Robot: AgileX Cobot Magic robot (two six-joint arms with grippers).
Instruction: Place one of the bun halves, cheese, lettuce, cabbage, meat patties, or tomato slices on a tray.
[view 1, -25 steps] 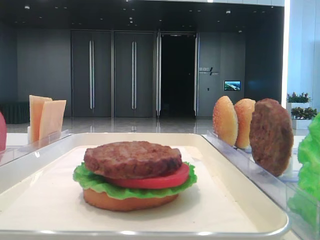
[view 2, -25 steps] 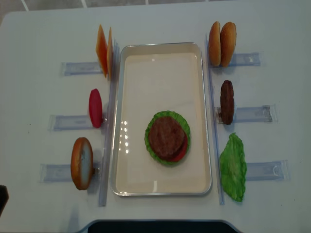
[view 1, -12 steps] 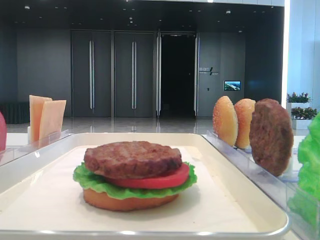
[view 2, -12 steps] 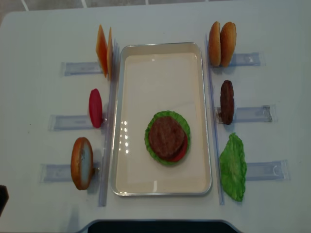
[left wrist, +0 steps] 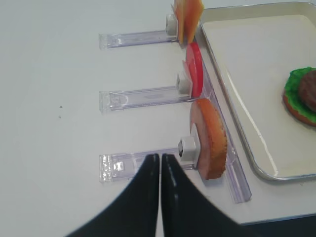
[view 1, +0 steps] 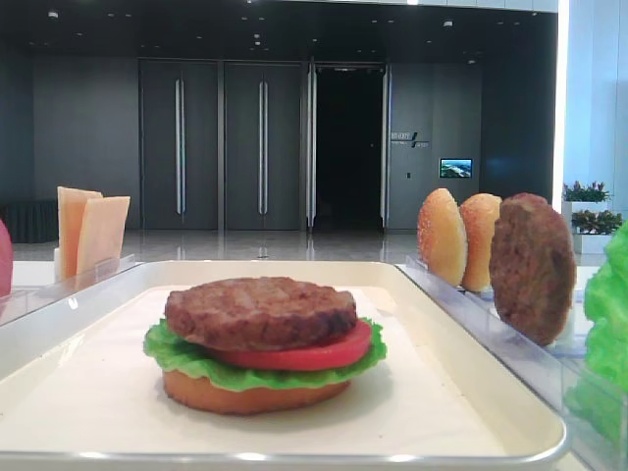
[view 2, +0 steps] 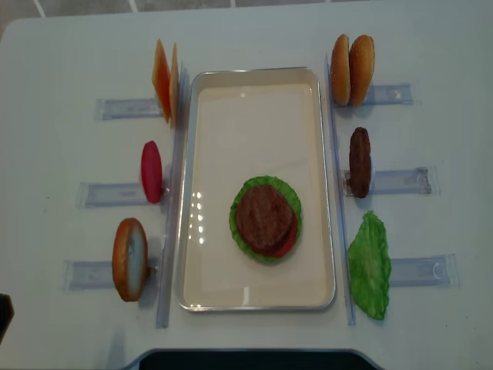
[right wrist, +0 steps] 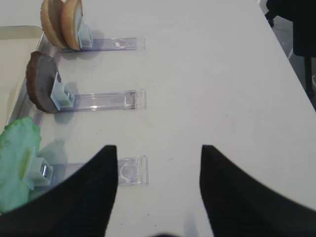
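Six clear plastic slotted holders (view 2: 115,108) lie on the white table (view 2: 69,54), at 9 and 3 o'clock. Dark double doors (view 1: 221,147) at 12 o'clock; potted plants (view 1: 587,191) at 3.

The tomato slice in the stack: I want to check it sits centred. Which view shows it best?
The front exterior view: the tomato slice shows edge-on between patty and lettuce. The overhead shows a sliver; the wrist views show none.

Dim lobby behind a white work table.
Dark panelled wall (view 1: 88,137) with tall double doors (view 1: 221,147) bearing long vertical handles; one doorway (view 1: 348,147) open and black. Small lit screen (view 1: 455,168) on wall. Polished floor (view 1: 245,245); potted plants (view 1: 589,206) beside a bright window strip (view 1: 561,98). Table (view 2: 62,54) plain white.
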